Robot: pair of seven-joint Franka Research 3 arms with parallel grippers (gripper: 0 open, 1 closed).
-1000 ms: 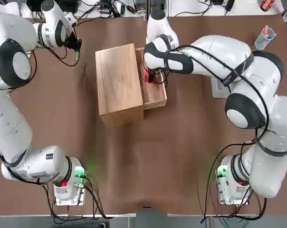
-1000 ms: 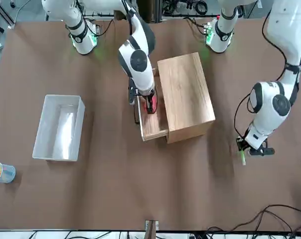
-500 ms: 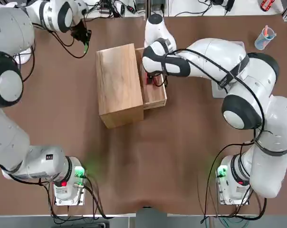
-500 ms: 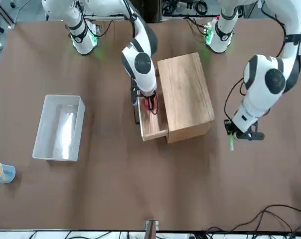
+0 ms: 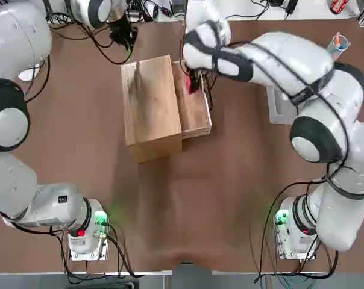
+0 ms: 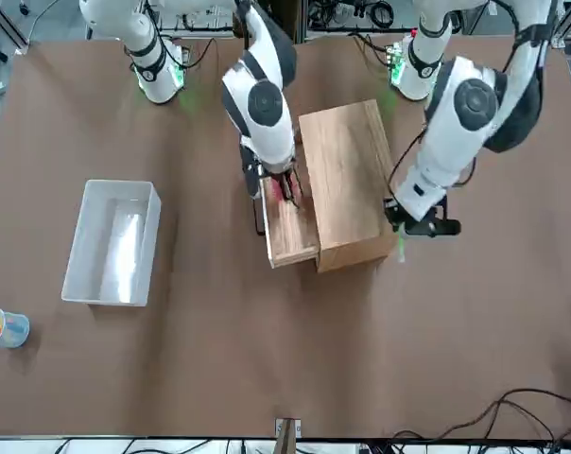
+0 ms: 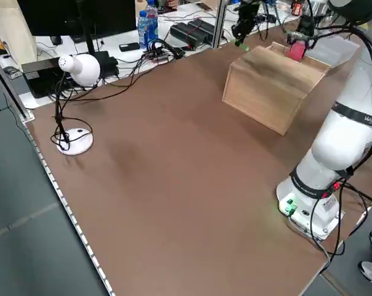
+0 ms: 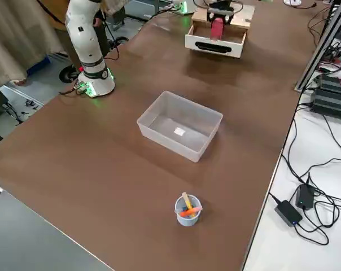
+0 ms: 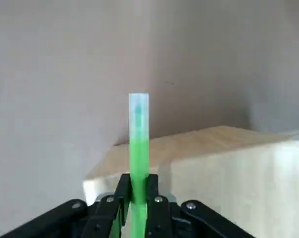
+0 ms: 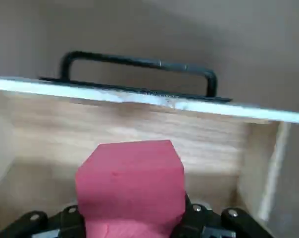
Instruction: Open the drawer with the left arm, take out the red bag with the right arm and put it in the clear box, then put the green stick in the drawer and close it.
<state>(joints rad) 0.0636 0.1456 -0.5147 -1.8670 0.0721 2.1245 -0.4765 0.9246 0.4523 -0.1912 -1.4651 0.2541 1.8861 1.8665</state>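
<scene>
My right gripper (image 5: 194, 80) is shut on the red bag (image 10: 130, 187) and holds it just above the open drawer (image 6: 291, 234). The drawer juts from the light-wood box (image 5: 150, 107), its black handle (image 10: 139, 62) facing away from the box. Pinched upright in my left gripper (image 6: 413, 225), which is shut, is the green stick (image 9: 138, 144), at the box's far corner on the side away from the drawer. The clear box (image 6: 112, 242) stands apart toward the robot's right, with a white label (image 8: 179, 131) on its bottom and nothing else inside.
A small blue cup (image 8: 187, 210) with pens stands beyond the clear box at the table's far right corner. A white desk lamp (image 7: 75, 69) and cables stand on the table near its left edge. Brown tabletop (image 6: 295, 359) stretches between the wooden box and the far edge.
My right gripper has lifted the red bag up out of the drawer. My left arm has swung the green stick in from the table's left side to the wooden box.
</scene>
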